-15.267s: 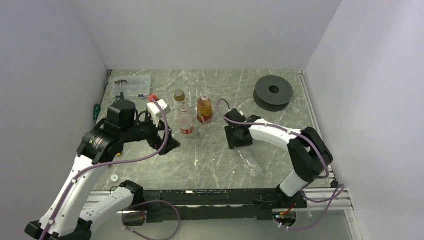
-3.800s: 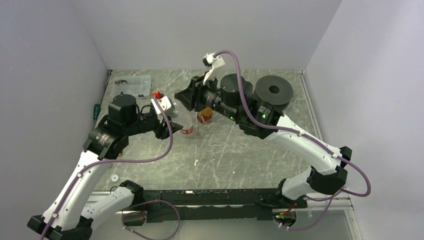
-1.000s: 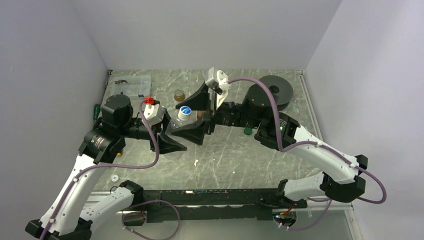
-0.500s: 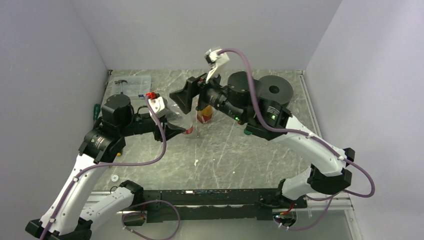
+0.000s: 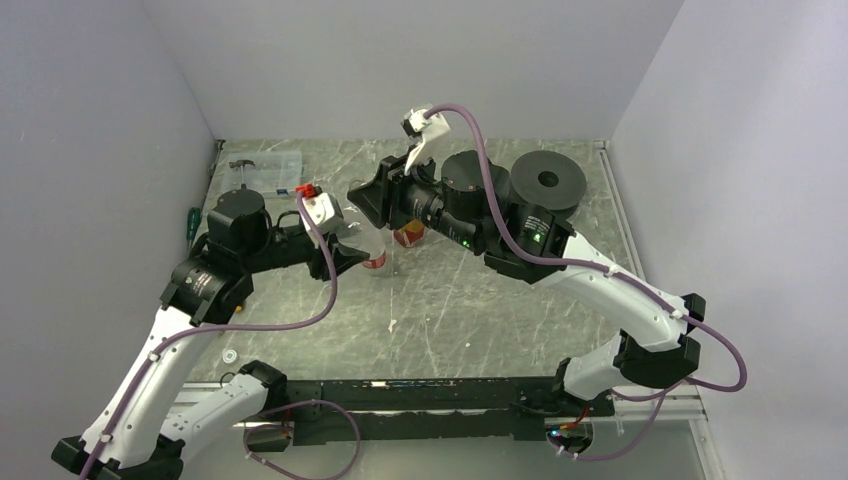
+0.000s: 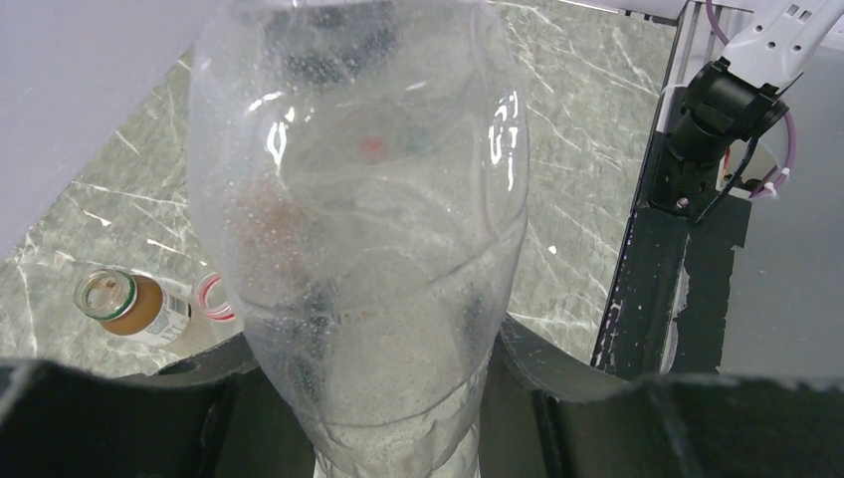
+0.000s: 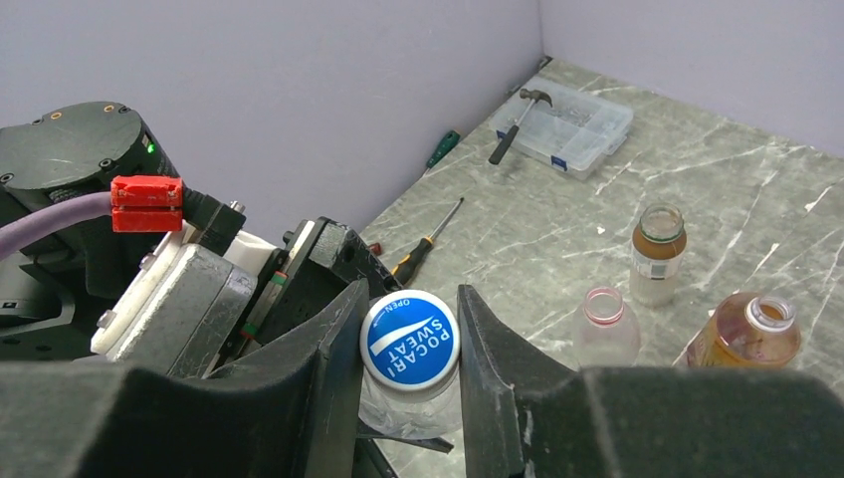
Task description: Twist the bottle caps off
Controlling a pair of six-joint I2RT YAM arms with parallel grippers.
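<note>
Cap (image 7: 409, 340), blue and white with POCARI SWEAT print, sits dead centre between the fingers of the right gripper (image 7: 409, 349). Jaws are narrow, both fingers (image 7: 338, 344) hard against its rim: clamped on it. The cap's face points straight at the right wrist camera.

Directly behind the cap is its clear bottle (image 6: 358, 219), plain, off the table (image 5: 450, 310). The left gripper (image 6: 383, 403) is clamped on it where it narrows, one jaw either side, with the wide body sticking out past the fingertips. The left jaws sit well below the cap and the right fingers.

Past the right gripper, down on the table, are three more bottles, upright, mouths open:
- red-ringed bottle (image 7: 606, 324), nearest
- amber bottle (image 7: 748, 344), just right of it
- small brown-filled bottle (image 7: 658, 251), a bit further back

Further out left are two screwdrivers (image 7: 430, 239). Beyond them, near the far corner, a hammer (image 7: 515, 121) lies on a clear parts box (image 7: 572, 127). A black spool (image 5: 548, 183) is behind the right arm.
</note>
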